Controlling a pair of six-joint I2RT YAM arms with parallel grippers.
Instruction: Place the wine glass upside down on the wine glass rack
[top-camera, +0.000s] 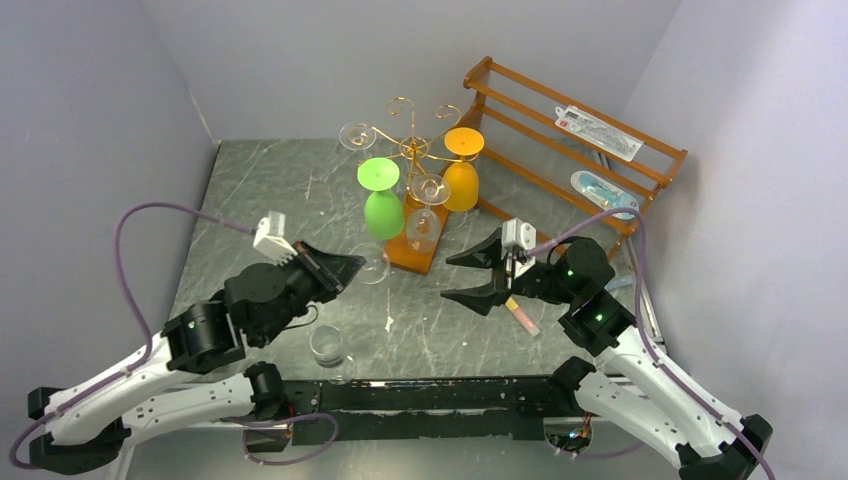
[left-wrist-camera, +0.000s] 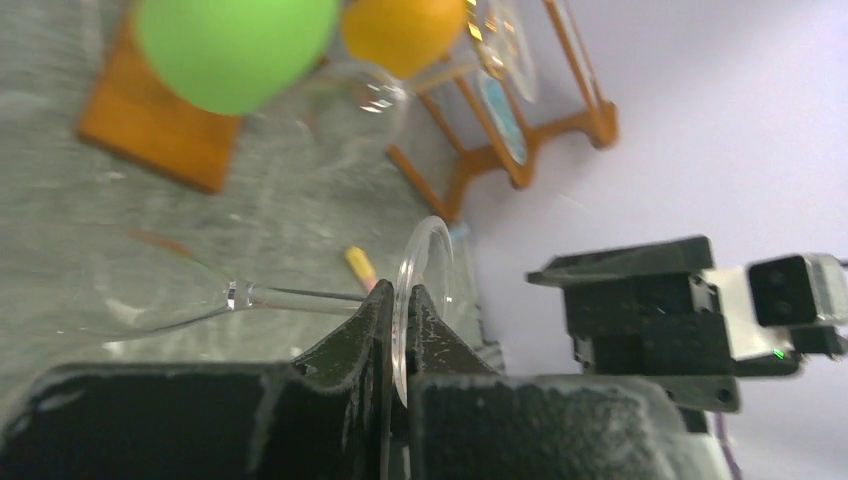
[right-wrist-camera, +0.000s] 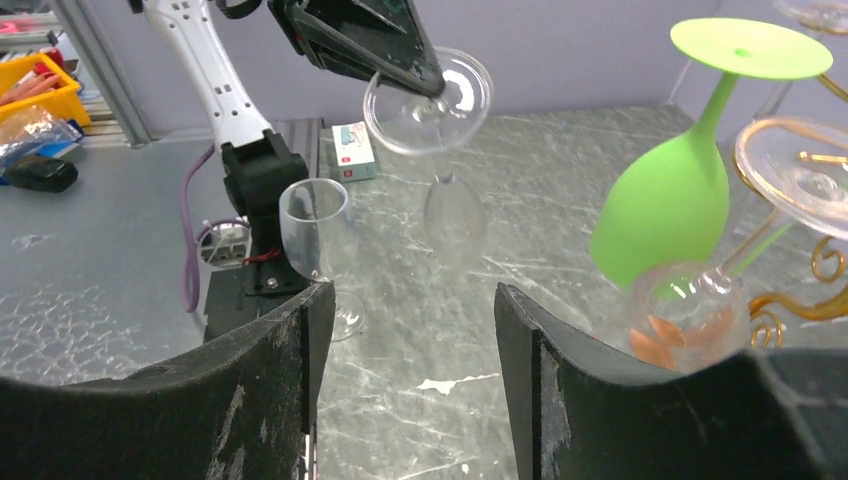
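My left gripper (top-camera: 352, 266) is shut on the round foot of a clear wine glass (top-camera: 373, 263) and holds it off the table, just left of the rack's wooden base (top-camera: 402, 256). In the left wrist view the jaws (left-wrist-camera: 400, 296) pinch the foot's rim (left-wrist-camera: 425, 262), with the stem and bowl (left-wrist-camera: 120, 292) running left. The right wrist view shows the glass hanging bowl-down (right-wrist-camera: 453, 212). The gold wire rack (top-camera: 412, 148) carries a green glass (top-camera: 382, 205), an orange glass (top-camera: 462, 180) and two clear ones. My right gripper (top-camera: 482, 275) is open and empty, to the right of the rack.
Another clear glass (top-camera: 328, 345) stands upright near the table's front edge, also in the right wrist view (right-wrist-camera: 315, 225). A brown slatted shelf (top-camera: 560, 150) with packets stands at the back right. A yellow-pink stick (top-camera: 522, 316) lies under my right gripper.
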